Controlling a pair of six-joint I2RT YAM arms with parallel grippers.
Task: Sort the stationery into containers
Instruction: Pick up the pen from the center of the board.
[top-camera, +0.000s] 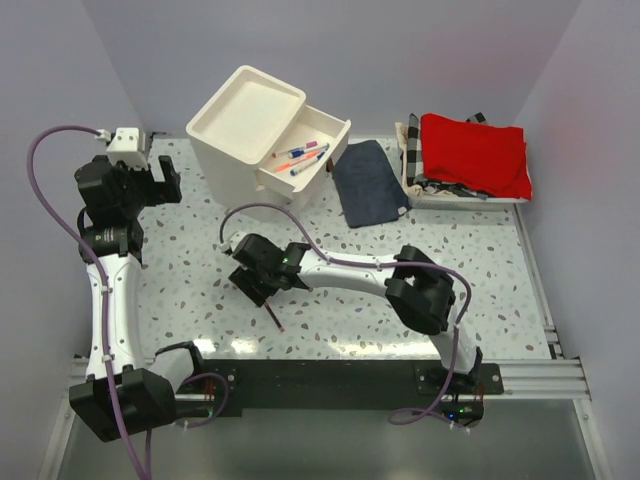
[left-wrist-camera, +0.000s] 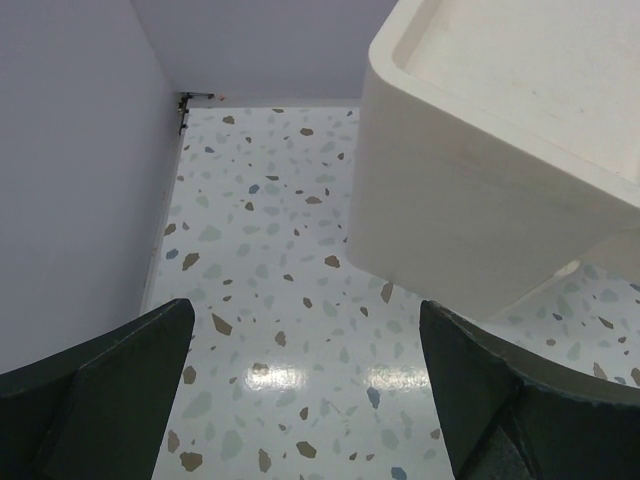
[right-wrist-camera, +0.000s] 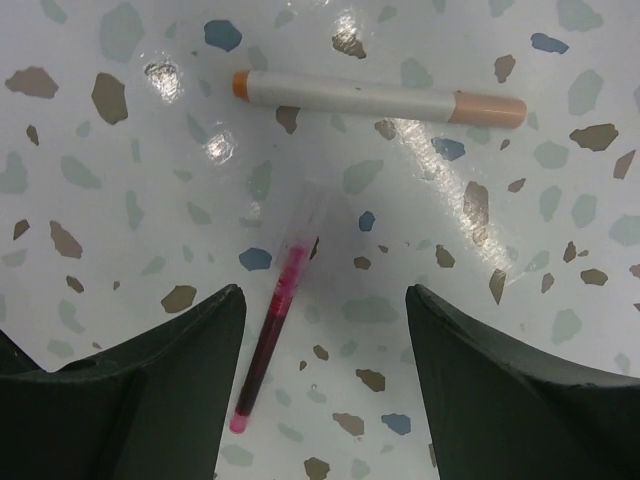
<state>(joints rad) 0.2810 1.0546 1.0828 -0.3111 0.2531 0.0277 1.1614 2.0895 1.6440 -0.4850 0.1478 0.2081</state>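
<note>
At the ten o'clock of the surface (top-camera: 190, 285), the left hand (left-wrist-camera: 305, 310) is spread fully wide and holds nothing. The cream drawer unit (top-camera: 240, 125) stands just at its three o'clock. One drawer (top-camera: 338, 128) is pulled out, with pens (top-camera: 303, 155) lying inside. Near the middle, the right hand (right-wrist-camera: 322, 300) hangs partly spread over a pink pen (right-wrist-camera: 272, 345), which lies flat between its fingers (right-wrist-camera: 130, 390), ungripped. An orange-tipped white stick (right-wrist-camera: 380, 98) lies at the pen's twelve o'clock.
</note>
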